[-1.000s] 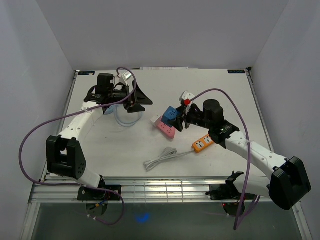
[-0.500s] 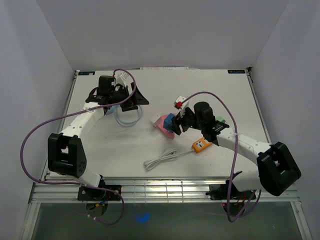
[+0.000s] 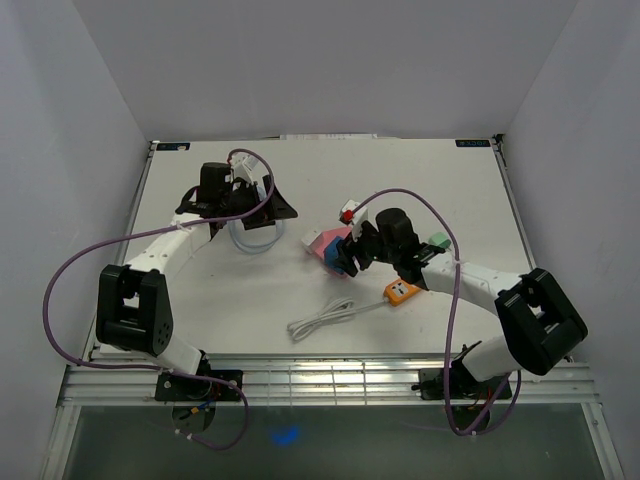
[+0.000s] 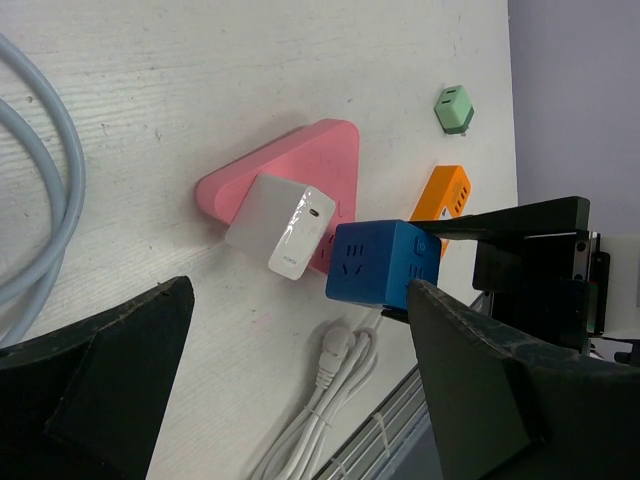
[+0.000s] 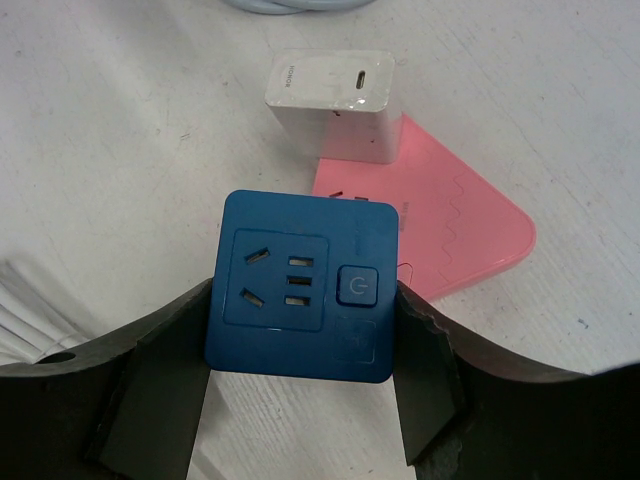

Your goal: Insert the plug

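My right gripper (image 5: pixel 302 312) is shut on the plug, a blue cube (image 5: pixel 300 285) with socket holes and a power button on its upper face. Its prongs are hidden. The cube (image 3: pixel 338 252) hangs at the near edge of a pink triangular power strip (image 3: pixel 322 240) lying mid-table. A white charger (image 5: pixel 335 105) sits plugged in at the strip's far corner (image 5: pixel 460 225). My left gripper (image 3: pixel 276 206) stands open to the left of the strip with nothing between its jaws. The left wrist view shows the cube (image 4: pixel 382 263), the charger (image 4: pixel 280 225) and the strip (image 4: pixel 310 160).
An orange power strip (image 3: pixel 402 290) lies right of the cube, and a small green adapter (image 3: pixel 436 241) sits further right. A bundled white cable (image 3: pixel 322 318) lies toward the near edge. A pale blue cable coil (image 3: pixel 250 238) rests under the left arm.
My right arm has lowered the blue cube over the near side of the pink strip. The left gripper has shifted slightly and stays open.
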`<state>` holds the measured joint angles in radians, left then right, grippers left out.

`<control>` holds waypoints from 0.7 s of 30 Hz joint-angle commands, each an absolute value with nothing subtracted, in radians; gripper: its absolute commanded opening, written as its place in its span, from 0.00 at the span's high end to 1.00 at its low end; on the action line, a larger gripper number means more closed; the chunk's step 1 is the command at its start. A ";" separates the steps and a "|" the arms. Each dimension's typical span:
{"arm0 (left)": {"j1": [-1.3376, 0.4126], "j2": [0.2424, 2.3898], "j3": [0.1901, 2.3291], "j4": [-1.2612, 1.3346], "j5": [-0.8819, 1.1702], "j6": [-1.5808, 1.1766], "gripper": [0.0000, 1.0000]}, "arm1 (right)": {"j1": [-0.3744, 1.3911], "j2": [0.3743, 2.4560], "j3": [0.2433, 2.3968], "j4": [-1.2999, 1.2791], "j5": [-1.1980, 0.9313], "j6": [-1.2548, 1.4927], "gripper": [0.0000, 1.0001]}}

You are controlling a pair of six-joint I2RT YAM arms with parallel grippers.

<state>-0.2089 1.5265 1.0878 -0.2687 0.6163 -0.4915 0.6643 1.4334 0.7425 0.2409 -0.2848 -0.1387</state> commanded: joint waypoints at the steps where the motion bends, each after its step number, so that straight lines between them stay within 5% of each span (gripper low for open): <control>1: -0.210 1.500 1.075 -0.239 0.652 -0.468 0.02 | 0.675 1.440 0.765 0.316 -0.262 -0.144 0.92; 21: -0.212 1.534 1.077 -0.241 0.695 -0.468 0.02 | 0.687 1.456 0.759 0.334 -0.170 -0.144 0.92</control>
<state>-0.2089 1.5337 1.0794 -0.2543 0.6697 -0.4858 0.6800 1.4609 0.7425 0.2916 -0.2066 -0.1375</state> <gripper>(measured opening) 0.979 0.681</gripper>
